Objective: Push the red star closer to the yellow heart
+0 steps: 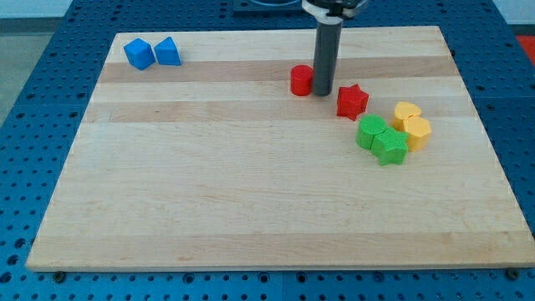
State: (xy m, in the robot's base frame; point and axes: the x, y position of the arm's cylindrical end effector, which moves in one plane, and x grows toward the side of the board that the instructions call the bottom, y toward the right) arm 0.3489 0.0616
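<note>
The red star lies on the wooden board right of centre, near the view's top. The yellow heart lies to its right and slightly lower, a short gap apart. A second yellow block touches the heart from below. My tip stands on the board just left of the red star, between it and a red cylinder-like block. The tip is close to the cylinder and a small gap from the star.
Two green blocks sit together just below the star and left of the yellow blocks. Two blue blocks lie at the board's top left. The board rests on a blue perforated table.
</note>
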